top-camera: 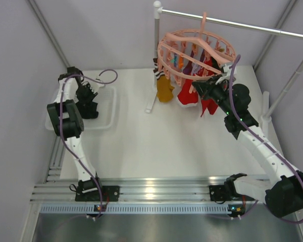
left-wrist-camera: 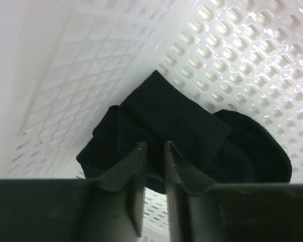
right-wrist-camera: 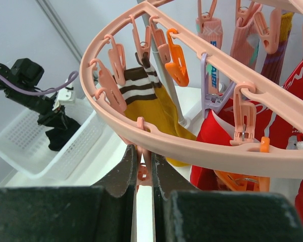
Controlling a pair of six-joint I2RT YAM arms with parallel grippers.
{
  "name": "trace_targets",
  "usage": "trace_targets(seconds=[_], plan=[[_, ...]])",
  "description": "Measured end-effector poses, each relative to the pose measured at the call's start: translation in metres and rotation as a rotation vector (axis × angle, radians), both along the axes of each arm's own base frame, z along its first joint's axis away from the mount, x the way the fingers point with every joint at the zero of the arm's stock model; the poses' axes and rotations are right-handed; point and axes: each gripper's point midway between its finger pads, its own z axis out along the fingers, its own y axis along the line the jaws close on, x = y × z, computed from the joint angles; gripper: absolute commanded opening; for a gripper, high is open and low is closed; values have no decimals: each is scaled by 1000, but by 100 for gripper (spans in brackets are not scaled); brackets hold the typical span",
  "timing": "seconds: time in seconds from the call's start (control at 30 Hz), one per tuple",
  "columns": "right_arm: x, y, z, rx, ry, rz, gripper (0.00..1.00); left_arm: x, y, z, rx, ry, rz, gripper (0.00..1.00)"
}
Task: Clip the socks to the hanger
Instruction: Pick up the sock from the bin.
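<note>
We have several socks (top-camera: 188, 95) hung on the hanger (top-camera: 163, 49), upper right. Our left pincer (left-wrist-camera: 154, 151) pinches 1 black sock (left-wrist-camera: 182, 121) in the basket (left-wrist-camera: 242, 50); our right pincer (right-wrist-camera: 144, 161) is closed on a clip (right-wrist-camera: 144, 175).

The left arm (top-camera: 65, 118), bolted at the table's near edge toward the left corner, and the right arm (top-camera: 262, 146), toward the near right corner, are built alike. Each has slim white link tubes between chunky black joint housings, a small black base, and a thin purple cable (top-camera: 97, 79) trailing along it. Small green lights glow on the right arm's black forearm housing, while the left gripper (left-wrist-camera: 154, 146) and right gripper (right-wrist-camera: 144, 151) each carry two matt black fingers tapering from a wide black block to thin tips.
</note>
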Motion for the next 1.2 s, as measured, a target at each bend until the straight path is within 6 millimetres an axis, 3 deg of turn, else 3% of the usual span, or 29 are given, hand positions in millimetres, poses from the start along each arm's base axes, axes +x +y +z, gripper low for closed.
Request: trace_targets(seconds=[0.13, 0.37, 0.67, 0.87, 1.13, 1.2], plan=[[0, 0, 0, 0, 0, 0, 0, 1, -6, 0, -29, -5, -5, 0], [0, 0, 0, 0, 0, 0, 0, 1, -23, 7, -129, -16, 18, 0], [0, 0, 0, 0, 0, 3, 0, -1, -61, 36, -382, -36, 111, 0], [0, 0, 0, 0, 0, 3, 0, 6, -71, 24, -493, -10, 253, 0], [0, 0, 0, 0, 0, 3, 0, 15, -50, -8, -487, -23, 424, 0], [0, 0, 0, 0, 0, 3, 0, 13, -42, -15, -464, -23, 461, 14]])
